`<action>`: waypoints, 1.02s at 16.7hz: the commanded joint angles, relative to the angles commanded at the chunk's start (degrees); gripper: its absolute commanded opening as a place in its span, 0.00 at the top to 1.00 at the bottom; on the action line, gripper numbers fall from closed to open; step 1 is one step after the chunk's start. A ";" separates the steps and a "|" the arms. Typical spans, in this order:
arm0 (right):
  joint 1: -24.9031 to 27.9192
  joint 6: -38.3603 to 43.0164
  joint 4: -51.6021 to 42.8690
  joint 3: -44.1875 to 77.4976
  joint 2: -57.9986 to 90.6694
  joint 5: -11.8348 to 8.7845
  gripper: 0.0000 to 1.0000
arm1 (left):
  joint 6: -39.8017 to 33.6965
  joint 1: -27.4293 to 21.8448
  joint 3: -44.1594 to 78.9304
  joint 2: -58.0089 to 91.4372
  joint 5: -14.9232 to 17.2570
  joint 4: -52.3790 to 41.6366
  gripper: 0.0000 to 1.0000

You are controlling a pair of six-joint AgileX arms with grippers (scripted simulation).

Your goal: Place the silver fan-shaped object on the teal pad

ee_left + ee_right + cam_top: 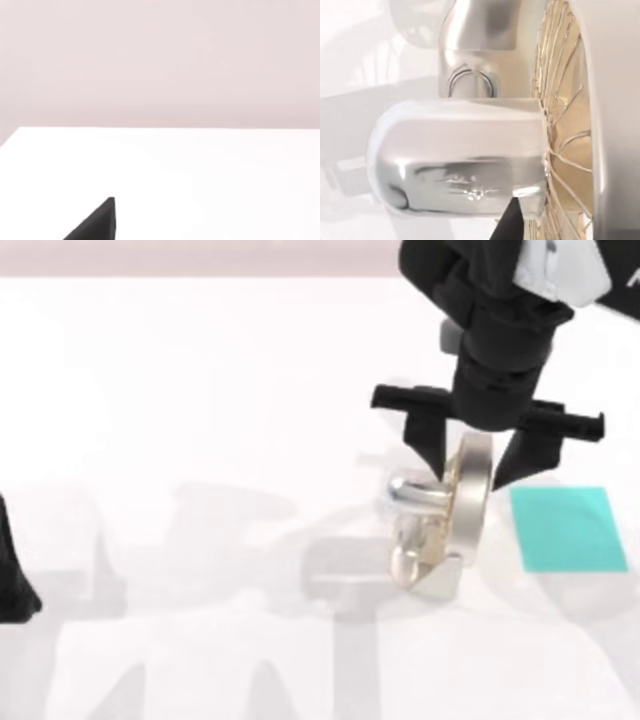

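Note:
The silver fan-shaped object (455, 530) stands upright on its wedge base on the white table, right of centre, with its knob (408, 490) pointing left. My right gripper (467, 483) comes down from above and is open around the fan's thick rim, one black finger on each side. The right wrist view is filled by the knob (455, 155) and the tan wire face (567, 130), with one dark fingertip (510, 222) beside the hub. The teal pad (568, 529) lies flat to the right of the fan, bare. My left gripper (12, 580) is parked at the left edge.
The table (200, 390) is white, with soft grey shadows across its front half. The left wrist view shows only table, a pale wall and one dark finger (97, 222).

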 joint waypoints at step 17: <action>0.07 0.18 -4.22 4.45 0.66 -0.03 1.00 | 0.00 0.00 0.00 0.00 0.00 0.00 0.00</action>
